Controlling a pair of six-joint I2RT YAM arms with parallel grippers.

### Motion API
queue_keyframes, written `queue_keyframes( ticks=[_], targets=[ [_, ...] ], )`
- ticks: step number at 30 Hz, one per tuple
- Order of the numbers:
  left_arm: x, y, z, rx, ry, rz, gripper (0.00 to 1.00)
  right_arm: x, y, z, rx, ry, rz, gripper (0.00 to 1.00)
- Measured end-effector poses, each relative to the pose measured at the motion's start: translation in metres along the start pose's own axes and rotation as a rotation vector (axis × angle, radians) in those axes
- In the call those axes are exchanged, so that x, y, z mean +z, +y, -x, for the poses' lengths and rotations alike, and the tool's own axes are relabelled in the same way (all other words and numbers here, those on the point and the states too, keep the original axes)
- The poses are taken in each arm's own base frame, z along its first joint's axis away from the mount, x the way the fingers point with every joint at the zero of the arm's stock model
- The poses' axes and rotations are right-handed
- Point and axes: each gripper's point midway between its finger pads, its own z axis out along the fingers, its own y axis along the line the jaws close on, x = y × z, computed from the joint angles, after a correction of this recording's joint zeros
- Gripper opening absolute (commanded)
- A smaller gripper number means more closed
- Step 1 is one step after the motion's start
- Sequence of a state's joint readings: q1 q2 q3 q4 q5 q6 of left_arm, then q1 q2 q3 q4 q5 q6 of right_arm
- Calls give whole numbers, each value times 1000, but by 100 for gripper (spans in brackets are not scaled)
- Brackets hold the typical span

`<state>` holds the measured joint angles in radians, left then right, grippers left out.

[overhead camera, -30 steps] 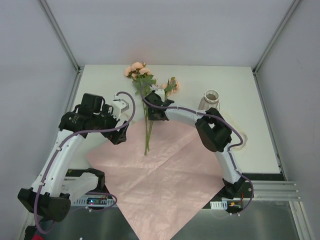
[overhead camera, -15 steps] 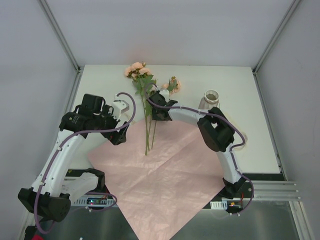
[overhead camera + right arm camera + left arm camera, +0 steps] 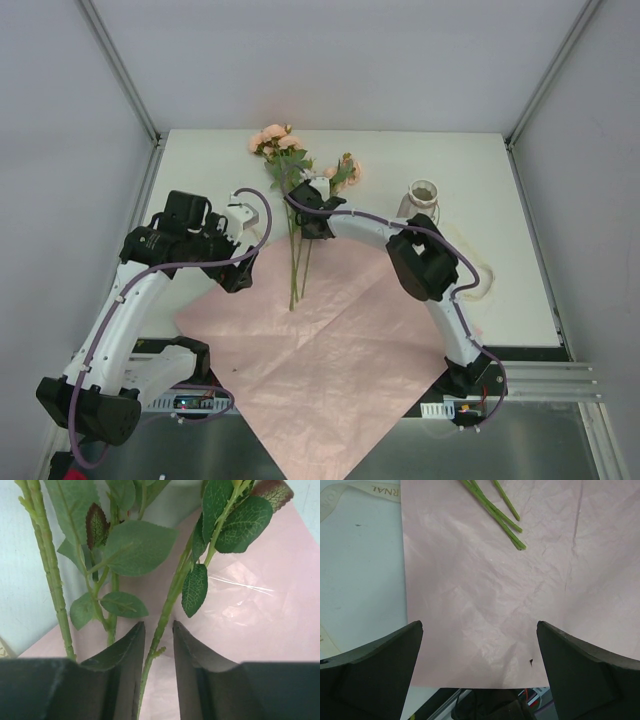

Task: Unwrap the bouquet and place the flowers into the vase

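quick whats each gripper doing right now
Left gripper: open, empty, above the pink paper.
Right gripper: nearly shut around one flower stem; whether it grips cannot be told.

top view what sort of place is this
Likely a robot lab cell: plain walls on metal framing, two cabled arms bolted at a white table, flowers and a vase as props.

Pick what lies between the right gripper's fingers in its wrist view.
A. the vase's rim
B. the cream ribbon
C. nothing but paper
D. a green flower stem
D: in the right wrist view a thin green flower stem runs up through the narrow gap of the right gripper, with the pink paper beneath it.
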<state>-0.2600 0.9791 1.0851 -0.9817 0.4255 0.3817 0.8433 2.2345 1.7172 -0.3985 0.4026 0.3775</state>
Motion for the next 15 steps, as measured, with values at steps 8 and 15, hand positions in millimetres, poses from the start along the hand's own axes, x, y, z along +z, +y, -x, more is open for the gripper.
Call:
queue_keyframes(
  ticks=[8,15],
  targets=[
    [0,0,0,0,1,1,97,0,-4,-1,-11,-6,-27,2],
    [1,3,-2,0,6,14,97,-2,-6,0,-15,-13,-37,1]
  ],
)
